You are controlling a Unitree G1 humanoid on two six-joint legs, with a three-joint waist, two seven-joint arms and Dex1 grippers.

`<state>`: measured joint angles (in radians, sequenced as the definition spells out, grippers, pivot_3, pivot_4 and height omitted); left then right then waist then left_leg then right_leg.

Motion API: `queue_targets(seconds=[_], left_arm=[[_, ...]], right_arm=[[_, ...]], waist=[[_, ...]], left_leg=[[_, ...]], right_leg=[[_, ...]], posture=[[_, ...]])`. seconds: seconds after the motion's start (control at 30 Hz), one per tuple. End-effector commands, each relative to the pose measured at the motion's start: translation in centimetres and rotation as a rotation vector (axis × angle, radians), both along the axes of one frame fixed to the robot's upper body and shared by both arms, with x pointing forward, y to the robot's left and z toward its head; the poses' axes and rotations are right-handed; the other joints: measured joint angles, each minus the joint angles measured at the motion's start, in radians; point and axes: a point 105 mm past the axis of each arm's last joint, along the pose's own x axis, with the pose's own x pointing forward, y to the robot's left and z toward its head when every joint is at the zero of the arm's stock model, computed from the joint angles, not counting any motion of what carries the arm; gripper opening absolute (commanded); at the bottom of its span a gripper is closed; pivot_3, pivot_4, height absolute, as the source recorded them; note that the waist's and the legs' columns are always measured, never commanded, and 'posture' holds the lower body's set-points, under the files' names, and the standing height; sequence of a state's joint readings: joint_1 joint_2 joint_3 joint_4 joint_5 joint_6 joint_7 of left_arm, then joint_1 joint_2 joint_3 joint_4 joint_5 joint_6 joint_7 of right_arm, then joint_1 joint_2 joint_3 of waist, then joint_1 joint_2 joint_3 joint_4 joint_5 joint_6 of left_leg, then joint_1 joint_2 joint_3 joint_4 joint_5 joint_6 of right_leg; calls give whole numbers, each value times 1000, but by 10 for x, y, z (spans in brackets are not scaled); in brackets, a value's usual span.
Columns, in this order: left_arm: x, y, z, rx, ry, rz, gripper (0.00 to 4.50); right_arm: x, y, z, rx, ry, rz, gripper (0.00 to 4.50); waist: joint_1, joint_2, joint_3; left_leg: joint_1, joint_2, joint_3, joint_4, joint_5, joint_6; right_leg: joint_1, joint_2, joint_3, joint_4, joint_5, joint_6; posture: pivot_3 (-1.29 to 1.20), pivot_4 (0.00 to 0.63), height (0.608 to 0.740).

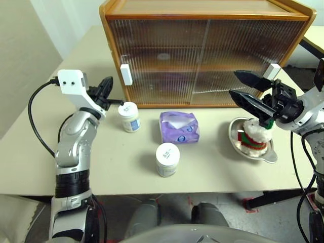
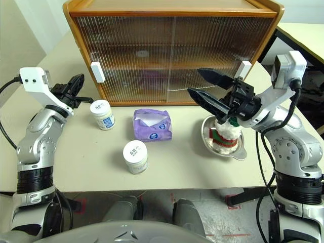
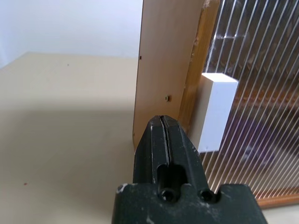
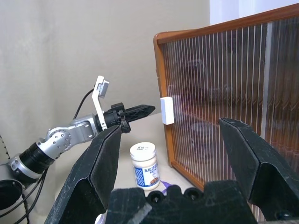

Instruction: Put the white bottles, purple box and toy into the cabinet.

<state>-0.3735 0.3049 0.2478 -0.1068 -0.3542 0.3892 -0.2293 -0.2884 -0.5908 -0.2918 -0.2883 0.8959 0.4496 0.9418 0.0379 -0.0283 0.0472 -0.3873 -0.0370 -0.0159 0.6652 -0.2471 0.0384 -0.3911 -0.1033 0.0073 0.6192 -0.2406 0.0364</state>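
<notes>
The cabinet [image 1: 202, 50] stands at the back of the table with both ribbed doors closed. My left gripper [image 1: 119, 102] is shut on nothing, its tip just beside the left door's white handle [image 1: 126, 74]; in the left wrist view that handle [image 3: 216, 112] is right past the shut fingers [image 3: 161, 135]. One white bottle [image 1: 129, 116] stands under that gripper, another [image 1: 167, 159] nearer the front edge. The purple box [image 1: 178, 126] lies to the right of the back bottle. My right gripper [image 1: 233, 82] hangs open above the toy [image 1: 254, 135].
The toy sits in a steel bowl [image 1: 268, 154] at the right of the beige table [image 1: 101, 162]. A second white handle [image 1: 274, 71] is on the cabinet's right door. A wall runs along the left, and another table edge shows at the far right.
</notes>
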Motion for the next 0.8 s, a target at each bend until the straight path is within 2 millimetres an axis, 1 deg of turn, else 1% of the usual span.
queue_targets(seconds=[0.03,0.33,0.47,0.57,0.8], left_arm=[[4,-9,-6,-9,16,-7,36],[9,-26,3,-3,-16,-54,36],[10,-30,4,-1,-18,-65,36],[11,-36,5,8,-22,-87,36],[14,-49,1,23,-12,-134,36]], right_arm=[[1,-5,3,11,-14,-16,4500],[4,-6,4,12,-19,-30,4500],[5,-5,4,12,-20,-34,4500],[5,-5,4,12,-21,-38,4500],[5,-5,5,16,-25,-47,4500]], waist=[[0,0,0],[0,0,0],[1,0,0],[1,-1,0],[0,-1,-1]], left_leg=[[0,0,0,0,0,0],[0,0,0,1,0,0],[0,0,0,2,1,1],[0,0,0,2,1,1],[0,0,1,2,1,1]], right_leg=[[0,0,0,0,0,0],[0,1,0,0,1,0],[1,1,0,0,2,1],[1,1,1,0,2,1],[1,1,1,0,2,1]], posture=[[-24,0,740],[-30,0,740],[-33,0,740],[-33,0,740],[-41,0,740]])
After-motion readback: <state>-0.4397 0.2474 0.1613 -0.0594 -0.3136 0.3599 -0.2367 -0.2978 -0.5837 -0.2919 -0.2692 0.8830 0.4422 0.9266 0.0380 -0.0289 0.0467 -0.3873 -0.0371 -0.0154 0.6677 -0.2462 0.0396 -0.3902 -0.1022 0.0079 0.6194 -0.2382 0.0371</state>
